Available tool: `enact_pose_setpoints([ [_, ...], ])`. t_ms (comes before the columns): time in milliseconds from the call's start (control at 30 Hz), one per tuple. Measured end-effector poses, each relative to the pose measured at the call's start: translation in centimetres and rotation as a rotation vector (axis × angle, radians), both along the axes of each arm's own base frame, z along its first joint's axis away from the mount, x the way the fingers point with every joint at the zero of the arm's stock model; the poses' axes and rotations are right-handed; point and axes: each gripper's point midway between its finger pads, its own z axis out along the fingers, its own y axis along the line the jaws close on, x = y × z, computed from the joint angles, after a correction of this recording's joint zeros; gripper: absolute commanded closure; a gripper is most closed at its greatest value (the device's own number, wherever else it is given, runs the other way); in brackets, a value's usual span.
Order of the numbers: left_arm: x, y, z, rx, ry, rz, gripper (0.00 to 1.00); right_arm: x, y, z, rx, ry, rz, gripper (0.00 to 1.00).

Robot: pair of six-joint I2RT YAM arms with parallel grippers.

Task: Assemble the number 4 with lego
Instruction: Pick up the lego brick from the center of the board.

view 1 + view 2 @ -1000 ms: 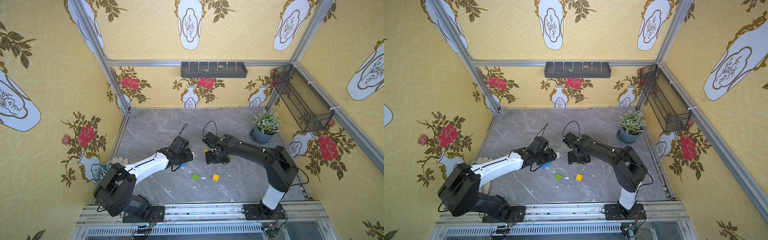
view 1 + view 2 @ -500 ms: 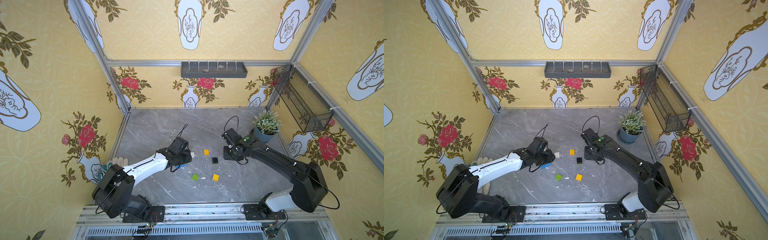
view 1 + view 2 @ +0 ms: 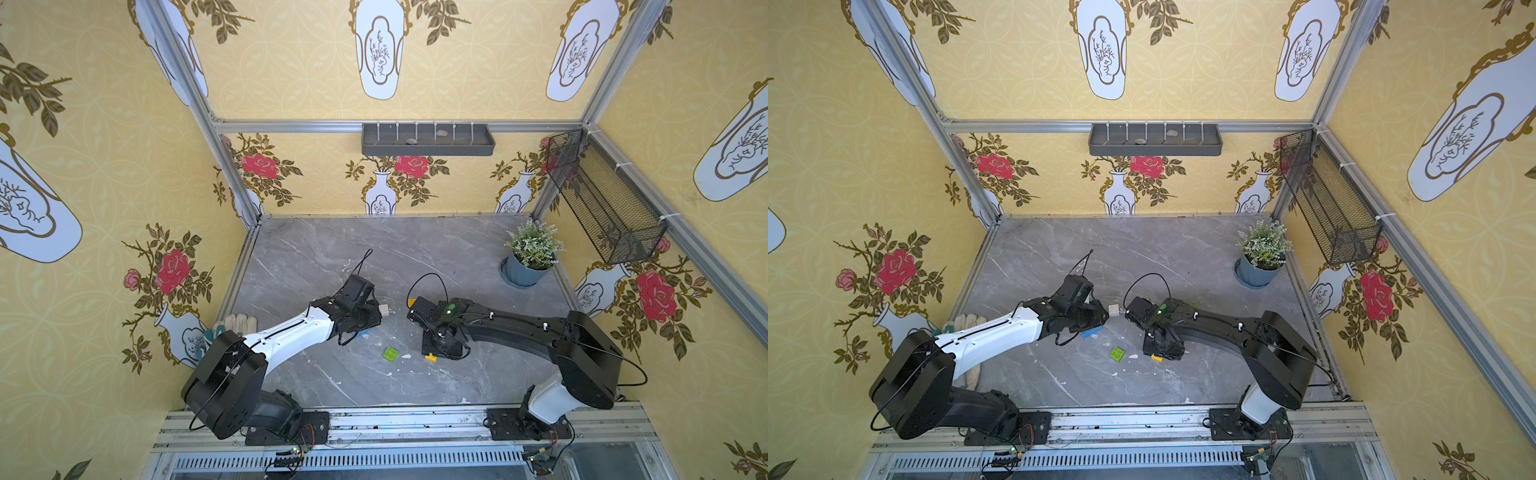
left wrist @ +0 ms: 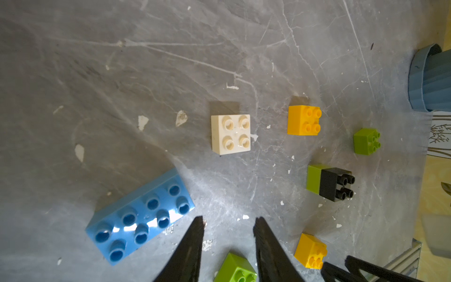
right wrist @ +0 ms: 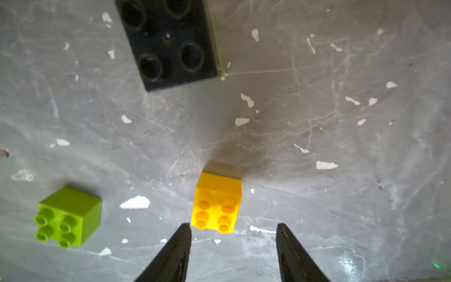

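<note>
Lego yellow brick [image 5: 216,202]: lay loose and unjoined, just ahead of the right gripper [image 5: 233,228], nearer one jaw.
Right gripper: jaws apart, empty.
Left arm: left gripper [image 4: 228,219] jaws apart, empty; blue brick [image 4: 139,217] beside it.
Risk: the off-centre approach could have let one fingertip shove the brick aside.

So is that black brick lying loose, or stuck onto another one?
Stacked: the black brick sits squarely on top of a lime green brick, their edges flush.
</note>
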Motion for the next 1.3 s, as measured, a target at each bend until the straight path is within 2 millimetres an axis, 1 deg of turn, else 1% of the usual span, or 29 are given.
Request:
enact_pose_setpoints([
  [100,0.0,0.0,0.4,-0.004,-0.011,-0.005,0.62,0.4,0.8,-0.4,0.001,0.002,-0.015,0.41],
  [200,-0.1,0.1,0.3,-0.003,-0.011,-0.006,0.62,0.7,1.4,-0.7,0.007,-0.001,-0.019,0.45],
  [333,-0.1,0.0,0.2,-0.004,-0.01,-0.007,0.62,0.7,1.3,-1.3,-0.013,0.011,-0.024,0.5],
  [467,-0.1,0.0,0.2,-0.007,-0.01,-0.008,0.62,0.4,0.9,-1.7,-0.023,0.02,-0.032,0.58],
  [567,-0.1,0.0,0.1,-0.006,-0.009,-0.008,0.62,0.4,0.8,-1.8,-0.025,0.021,-0.036,0.62],
  [633,0.0,0.0,0.0,-0.005,-0.009,-0.008,0.62,0.5,0.9,-1.9,-0.022,0.019,-0.038,0.68],
  [700,0.0,-0.1,0.0,-0.005,-0.009,-0.008,0.62,0.6,0.9,-1.9,-0.021,0.018,-0.028,0.72],
  [767,0.1,-0.1,0.0,-0.007,-0.013,-0.01,0.62,0.6,1.0,-1.9,-0.018,0.017,-0.027,0.72],
  [867,0.4,-0.2,0.4,-0.011,-0.026,-0.014,0.62,0.5,1.0,-1.9,-0.019,0.016,-0.026,0.63],
  [933,0.5,-0.2,0.5,-0.011,-0.029,-0.013,0.62,0.5,0.9,-2.0,-0.02,0.015,-0.022,0.63],
  [1067,0.7,0.0,0.4,-0.01,-0.029,-0.007,0.62,0.4,0.7,-2.3,-0.028,0.019,-0.02,0.65],
  [1133,0.7,0.1,0.4,-0.01,-0.028,-0.005,0.62,0.4,0.7,-2.3,-0.028,0.017,-0.018,0.69],
  [1300,0.8,0.1,0.4,-0.009,-0.03,-0.004,0.62,0.4,0.9,-2.2,-0.028,0.012,-0.007,0.75],
])
